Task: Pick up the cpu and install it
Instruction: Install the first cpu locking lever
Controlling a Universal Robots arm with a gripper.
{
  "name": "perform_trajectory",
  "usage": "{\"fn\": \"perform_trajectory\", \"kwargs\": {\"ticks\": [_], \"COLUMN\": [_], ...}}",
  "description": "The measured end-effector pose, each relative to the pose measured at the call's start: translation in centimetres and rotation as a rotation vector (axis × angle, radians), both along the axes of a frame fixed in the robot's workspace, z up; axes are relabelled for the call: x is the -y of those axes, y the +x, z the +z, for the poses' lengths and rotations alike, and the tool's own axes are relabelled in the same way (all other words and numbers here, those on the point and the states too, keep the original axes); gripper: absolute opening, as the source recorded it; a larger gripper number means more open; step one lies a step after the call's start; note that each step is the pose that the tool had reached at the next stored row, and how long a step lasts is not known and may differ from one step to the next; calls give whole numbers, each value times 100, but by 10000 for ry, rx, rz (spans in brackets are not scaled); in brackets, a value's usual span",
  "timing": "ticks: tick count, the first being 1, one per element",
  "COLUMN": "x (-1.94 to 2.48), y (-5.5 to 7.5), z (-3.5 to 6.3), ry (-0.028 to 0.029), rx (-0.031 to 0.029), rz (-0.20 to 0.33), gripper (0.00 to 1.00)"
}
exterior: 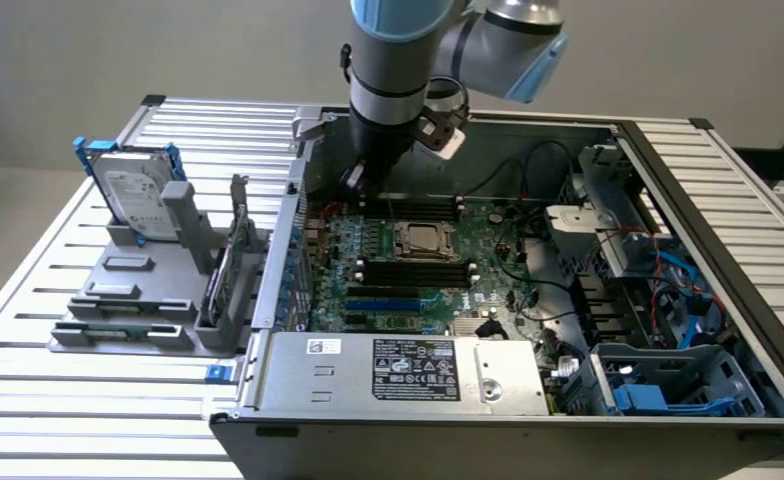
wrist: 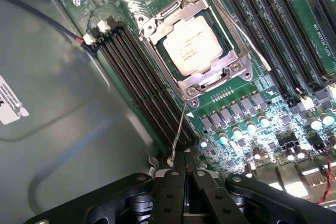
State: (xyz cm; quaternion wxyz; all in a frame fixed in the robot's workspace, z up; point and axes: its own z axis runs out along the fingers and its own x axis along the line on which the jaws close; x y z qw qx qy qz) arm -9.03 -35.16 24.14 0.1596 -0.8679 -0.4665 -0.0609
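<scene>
the cpu [wrist: 190, 44] is a small flat square with a dull silver top and tiny print on it. it sits in the socket [wrist: 157, 24] on the green board [wrist: 247, 114], in the middle of the open computer case. the fingers [wrist: 170, 188] are shut tight and hold nothing, close by the thin wire lever [wrist: 180, 129].

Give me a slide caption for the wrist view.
Shut black gripper near the small silver-grey square cpu, seated inside the dark metal-framed socket.
</scene>
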Motion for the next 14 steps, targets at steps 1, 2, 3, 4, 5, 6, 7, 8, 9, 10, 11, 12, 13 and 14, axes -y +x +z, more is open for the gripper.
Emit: {"fn": "perform_trajectory", "kwargs": {"ticks": [1,2,3,4,5,6,7,8,9,10,11,12,13,14], "x": [0,-2,-3,-4,-6,-8,-10,-12,-14,-16,-17,-18,-19,-22], "y": [0,0,0,0,0,0,1,1,1,1,1,2,1,1], "z": [0,0,0,0,0,0,0,0,0,0,0,-3,-8,-14], "ry": [0,1,1,1,-1,-1,-2,-4,-8,-20,-52,-83,-108,-125], "rx": [62,136,225,323,428,536,656,770,887,1020,1139,1222,1262,1285], "rz": [-70,-133,-193,-249,-304,-356,-412,-464,-514,-566,-620,-676,-720,-757], "gripper": [11,11,11,11,11,11,11,11,11,11,11,11,11,11]}}
